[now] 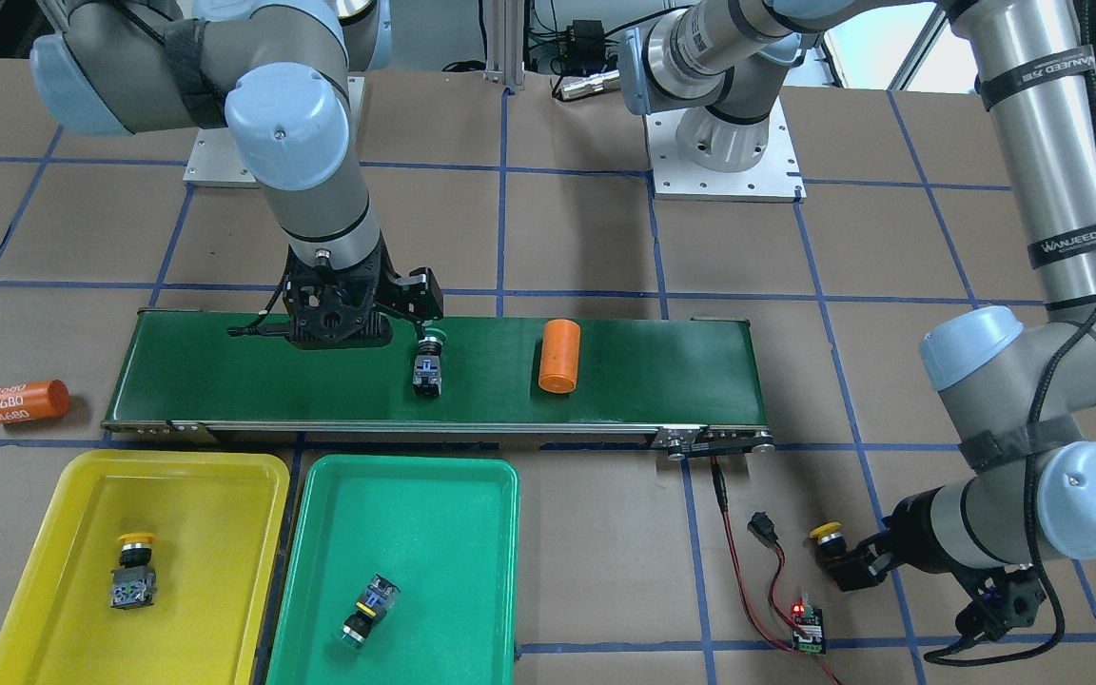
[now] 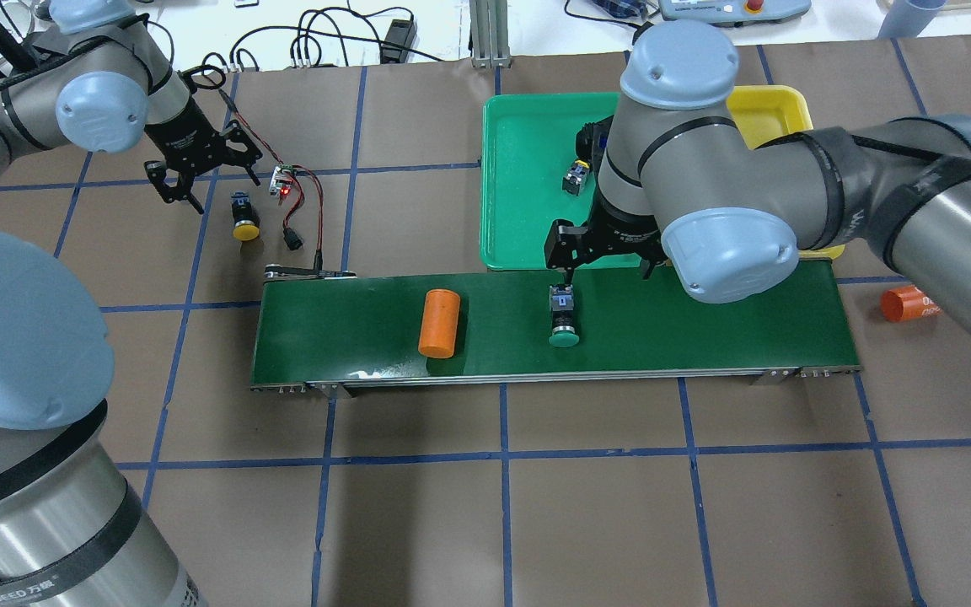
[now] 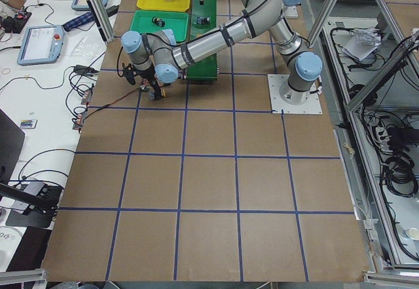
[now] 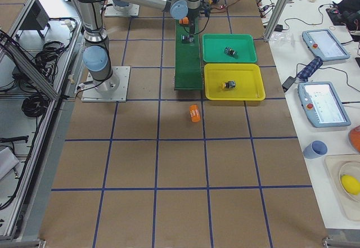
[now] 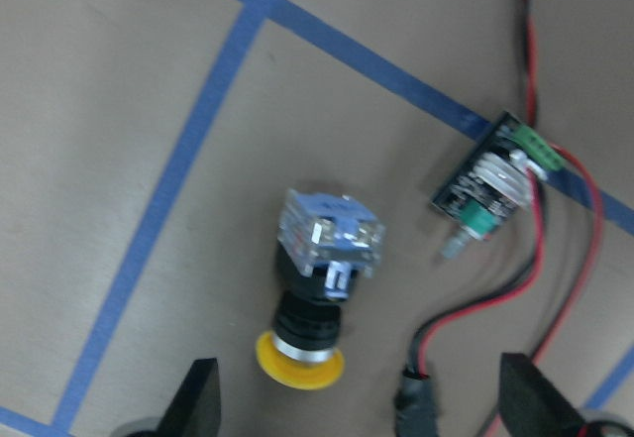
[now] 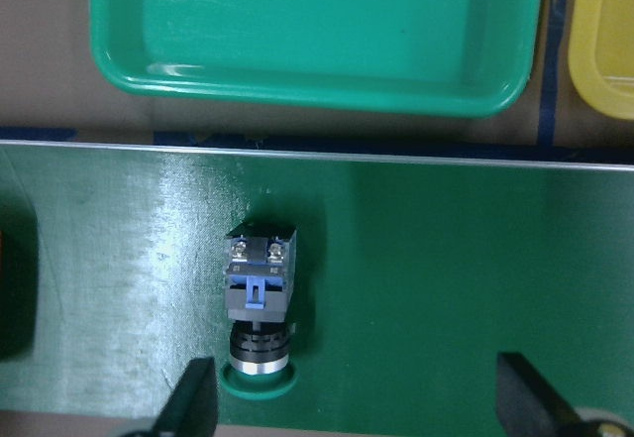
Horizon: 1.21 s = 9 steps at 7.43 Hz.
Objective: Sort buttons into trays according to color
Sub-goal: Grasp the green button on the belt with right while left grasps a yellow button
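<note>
A yellow-capped button (image 5: 317, 288) lies on its side on the table beside my left gripper (image 2: 206, 175), which is open and empty just above it; it also shows in the overhead view (image 2: 244, 217). A green-capped button (image 6: 260, 298) lies on the dark-green conveyor belt (image 2: 705, 329), near the left finger of my open, empty right gripper (image 2: 603, 253), which hovers over the belt. The yellow tray (image 1: 82, 471) holds a yellow button (image 1: 134, 571). The green tray (image 1: 472, 533) holds a green button (image 1: 372, 609).
An orange cylinder (image 1: 559, 355) lies on the belt, left of the green button in the overhead view. Another, printed "4680" (image 1: 23, 402), lies on the table off the belt's end. A small control board (image 1: 807, 628) with red and black wires lies close to the left gripper.
</note>
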Each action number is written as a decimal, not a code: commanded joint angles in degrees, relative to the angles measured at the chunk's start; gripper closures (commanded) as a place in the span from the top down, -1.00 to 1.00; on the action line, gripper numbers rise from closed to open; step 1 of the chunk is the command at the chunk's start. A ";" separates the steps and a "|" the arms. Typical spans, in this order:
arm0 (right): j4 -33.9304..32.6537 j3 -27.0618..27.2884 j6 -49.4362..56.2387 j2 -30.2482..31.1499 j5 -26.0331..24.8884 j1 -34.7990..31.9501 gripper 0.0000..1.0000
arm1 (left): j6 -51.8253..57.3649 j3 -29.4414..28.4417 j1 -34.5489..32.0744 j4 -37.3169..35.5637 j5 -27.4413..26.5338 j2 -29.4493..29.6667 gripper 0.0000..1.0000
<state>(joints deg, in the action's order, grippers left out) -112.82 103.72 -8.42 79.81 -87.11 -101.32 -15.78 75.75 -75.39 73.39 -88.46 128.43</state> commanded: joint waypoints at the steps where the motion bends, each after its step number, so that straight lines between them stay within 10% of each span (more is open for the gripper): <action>1: -0.82 0.34 -0.20 -4.38 -0.16 -0.28 1.00 | 0.23 0.89 0.77 0.17 -0.48 0.50 1.00; 4: -1.35 0.34 -0.29 -6.77 0.01 -0.19 1.00 | -0.12 0.99 0.60 -0.36 0.13 2.25 1.00; 6: -1.35 0.34 -0.20 -7.57 -0.08 0.25 -0.16 | 0.05 1.85 0.50 -0.44 1.35 2.43 1.00; 8: -1.26 0.34 -0.28 -7.83 -0.08 0.42 -1.00 | 4.60 2.04 0.77 -2.37 0.66 2.87 0.29; 9: -1.53 -0.01 -0.29 -7.57 0.01 0.60 -1.00 | 4.53 1.95 0.68 -2.38 0.57 3.22 -0.11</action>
<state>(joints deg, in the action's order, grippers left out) -114.15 103.99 -8.67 72.11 -87.17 -100.91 -12.29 77.72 -74.68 71.41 -87.73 131.23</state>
